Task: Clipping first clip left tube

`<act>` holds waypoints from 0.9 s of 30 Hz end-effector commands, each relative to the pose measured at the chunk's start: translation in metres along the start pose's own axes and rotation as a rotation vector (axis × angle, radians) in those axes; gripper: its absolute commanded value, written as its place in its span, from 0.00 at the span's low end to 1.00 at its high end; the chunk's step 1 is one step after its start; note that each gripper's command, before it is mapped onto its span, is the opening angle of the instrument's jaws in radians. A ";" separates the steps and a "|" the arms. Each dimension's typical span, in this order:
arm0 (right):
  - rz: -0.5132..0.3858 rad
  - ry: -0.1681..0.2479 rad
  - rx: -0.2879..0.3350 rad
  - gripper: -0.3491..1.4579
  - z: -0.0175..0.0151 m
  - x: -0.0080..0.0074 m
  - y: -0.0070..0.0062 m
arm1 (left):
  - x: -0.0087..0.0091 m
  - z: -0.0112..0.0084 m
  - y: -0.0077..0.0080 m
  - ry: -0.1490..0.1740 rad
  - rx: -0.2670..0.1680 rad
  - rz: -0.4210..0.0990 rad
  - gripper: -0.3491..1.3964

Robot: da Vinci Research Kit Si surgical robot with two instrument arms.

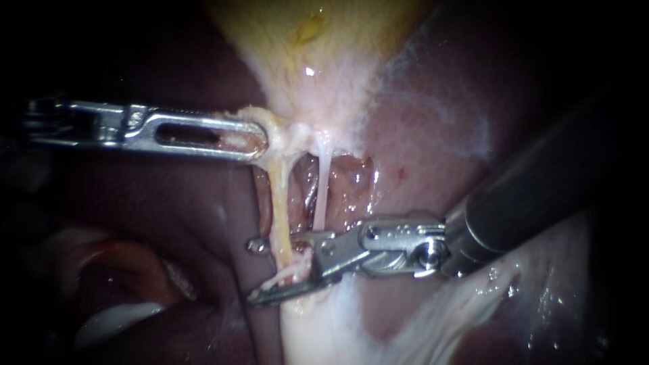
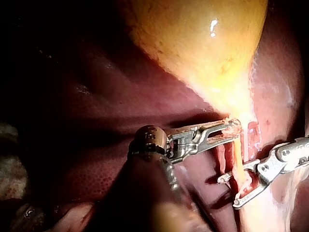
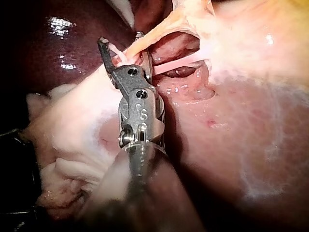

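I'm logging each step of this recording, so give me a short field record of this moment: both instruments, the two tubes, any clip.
left instrument: enters from the left; jaws shut on the gallbladder where it narrows above the tubes
right instrument: jaws open, one on each side of the left tube, low on it
left tube: yellowish, straight, running between the right instrument's jaws
right tube: paler, thinner, beside the left tube, outside the jaws
clip: none visible on either tube
liver: dark red, around and behind the tubes
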 end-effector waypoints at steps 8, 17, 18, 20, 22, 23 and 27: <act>0.026 0.000 0.008 0.04 -0.0011 -0.0003 0.0003 | 0.0000 0.0000 0.0001 0.000 0.000 0.000 0.00; 0.081 -0.026 0.031 0.00 -0.0021 -0.0006 0.0006 | 0.0000 0.0000 0.0001 0.000 0.000 0.000 0.00; 0.081 -0.032 0.031 0.00 -0.0022 -0.0006 0.0005 | 0.0000 0.0000 0.0000 0.000 0.000 0.000 0.00; 0.081 -0.035 0.031 0.00 -0.0023 -0.0006 0.0005 | 0.0000 0.0000 0.0001 0.000 0.000 0.000 0.00; 0.081 -0.035 0.031 0.00 -0.0023 -0.0006 0.0005 | 0.0000 0.0000 0.0001 0.000 0.000 0.000 0.00; 0.081 -0.035 0.031 0.00 -0.0023 -0.0006 0.0005 | 0.0000 0.0000 0.0001 0.000 0.000 0.000 0.00; 0.081 -0.035 0.032 0.00 -0.0023 -0.0006 0.0004 | 0.0000 0.0000 0.0001 0.000 0.000 0.000 0.00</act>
